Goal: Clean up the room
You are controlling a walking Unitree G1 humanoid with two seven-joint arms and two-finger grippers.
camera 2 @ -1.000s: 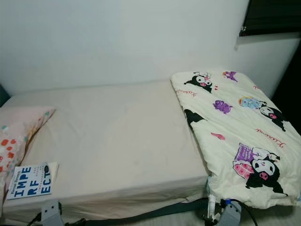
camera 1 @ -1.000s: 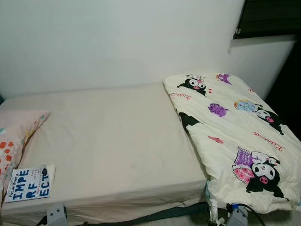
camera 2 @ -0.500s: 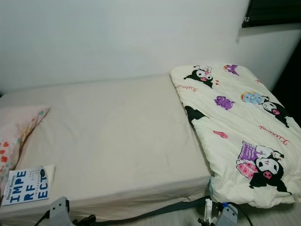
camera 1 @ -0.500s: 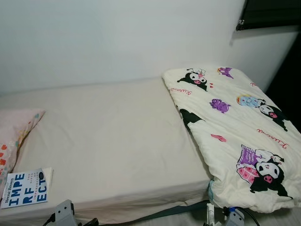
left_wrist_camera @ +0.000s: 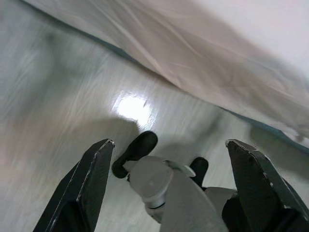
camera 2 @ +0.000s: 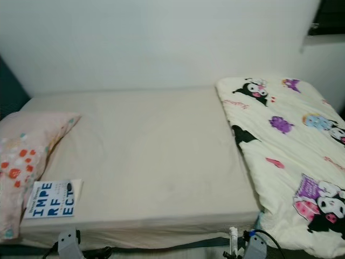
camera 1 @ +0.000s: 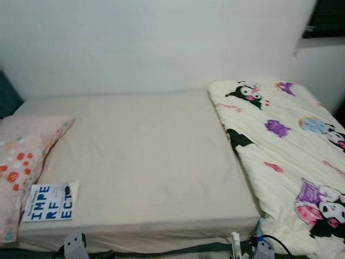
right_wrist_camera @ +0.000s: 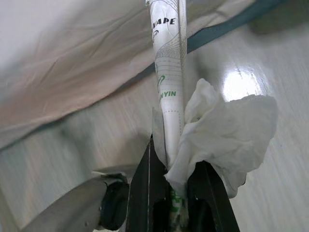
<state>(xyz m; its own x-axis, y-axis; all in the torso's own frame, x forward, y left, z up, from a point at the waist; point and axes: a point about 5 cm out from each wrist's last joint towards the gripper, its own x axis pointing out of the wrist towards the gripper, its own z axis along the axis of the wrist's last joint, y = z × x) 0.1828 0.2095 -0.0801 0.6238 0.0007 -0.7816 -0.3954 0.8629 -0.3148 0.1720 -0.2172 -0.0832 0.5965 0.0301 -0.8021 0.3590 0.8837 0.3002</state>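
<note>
My right gripper (right_wrist_camera: pixel 176 186) hangs low beside the bed's front edge, shut on a crumpled white tissue (right_wrist_camera: pixel 227 130) and a rolled white printed wrapper (right_wrist_camera: pixel 170 72); the wrapper's tip (camera 1: pixel 235 241) pokes up at the bottom of the left eye view. My left gripper (left_wrist_camera: pixel 170 143) hangs open over the pale wood floor (left_wrist_camera: pixel 53 96) with nothing between its fingers. On the bed, a blue and white book (camera 1: pixel 49 201) lies near the front left corner. A pink spotted pillow (camera 1: pixel 24 159) sits just left of it.
The bed (camera 1: pixel 145 156) has a beige sheet and stands against a white wall. A folded cream quilt (camera 1: pixel 291 145) with cartoon prints covers its right end. A dark headboard (camera 1: pixel 7 94) is at far left, a dark window (camera 1: pixel 329 19) at top right.
The head camera has swung left, so the whole scene has shifted right and more of the pillow shows. Nothing on the bed has moved.
</note>
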